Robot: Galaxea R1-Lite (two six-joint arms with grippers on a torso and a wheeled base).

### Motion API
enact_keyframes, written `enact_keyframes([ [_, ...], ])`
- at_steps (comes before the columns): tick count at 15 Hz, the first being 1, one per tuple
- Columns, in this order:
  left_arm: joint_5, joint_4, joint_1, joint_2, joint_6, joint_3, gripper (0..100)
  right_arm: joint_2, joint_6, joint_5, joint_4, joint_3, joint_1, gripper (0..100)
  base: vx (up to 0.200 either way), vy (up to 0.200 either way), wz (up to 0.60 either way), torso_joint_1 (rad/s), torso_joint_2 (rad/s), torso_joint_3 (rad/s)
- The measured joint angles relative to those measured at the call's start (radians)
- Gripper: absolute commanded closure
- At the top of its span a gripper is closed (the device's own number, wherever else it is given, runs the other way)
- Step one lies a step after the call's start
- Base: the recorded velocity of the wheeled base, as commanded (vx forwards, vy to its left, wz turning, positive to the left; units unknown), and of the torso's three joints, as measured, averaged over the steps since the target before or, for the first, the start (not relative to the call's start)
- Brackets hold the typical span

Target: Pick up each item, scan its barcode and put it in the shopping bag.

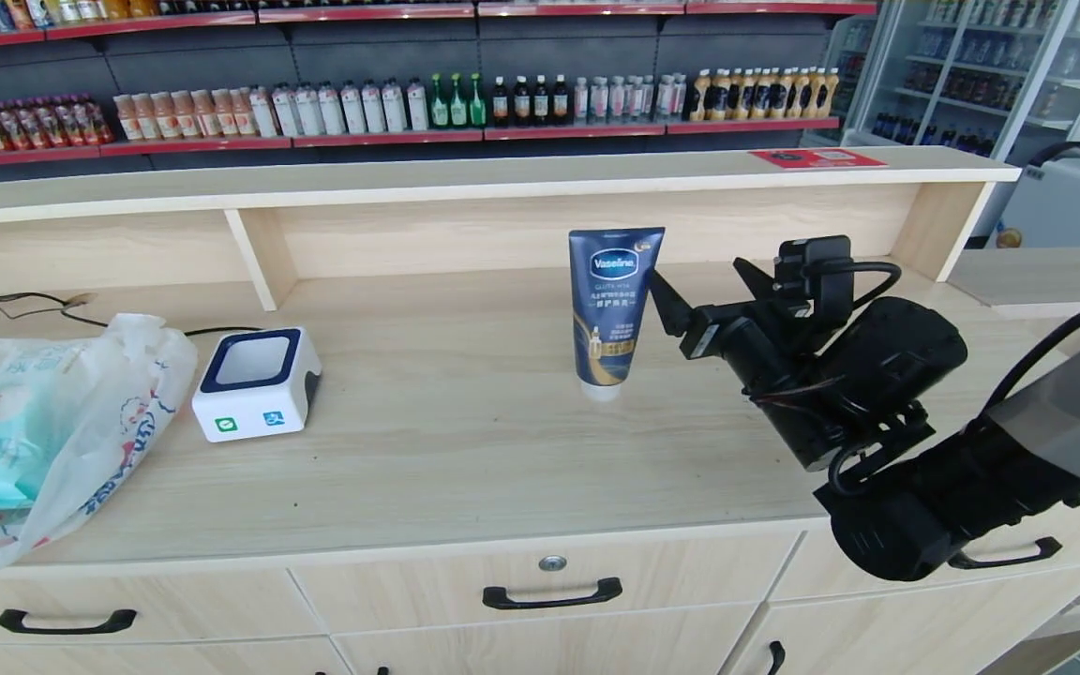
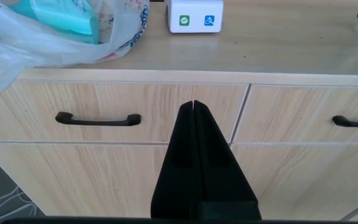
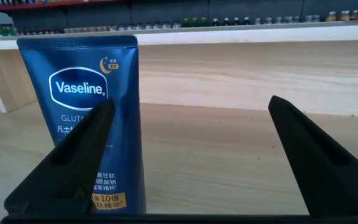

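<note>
in the head view the tube (image 1: 613, 309) stands cap-down on the desk (image 1: 465, 450), well apart from the scanner (image 1: 257, 382) and bag (image 1: 43, 422), with the right gripper (image 1: 695, 272) spread open just beside it. the left wrist view has the left gripper (image 2: 193, 106) pinched shut on nothing, down by the drawers (image 2: 98, 118). in the right wrist view the tube (image 3: 79, 68) sits behind one finger, so i'd centre it between the jaws before squeezing, or it may tip.

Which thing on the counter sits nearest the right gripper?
The blue lotion tube, standing on its cap close beside the right gripper; the scanner and shopping bag sit farther left.
</note>
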Motion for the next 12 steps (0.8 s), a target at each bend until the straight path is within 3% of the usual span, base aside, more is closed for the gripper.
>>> enact_keyframes([
  [12, 0.0, 0.003, 0.0, 0.0, -0.002, 0.0, 100, 0.06, 0.0, -0.009, 0.0, -0.042, -0.002, 0, 0.0, 0.0, 0.0, 0.0, 0.0, 0.0],
])
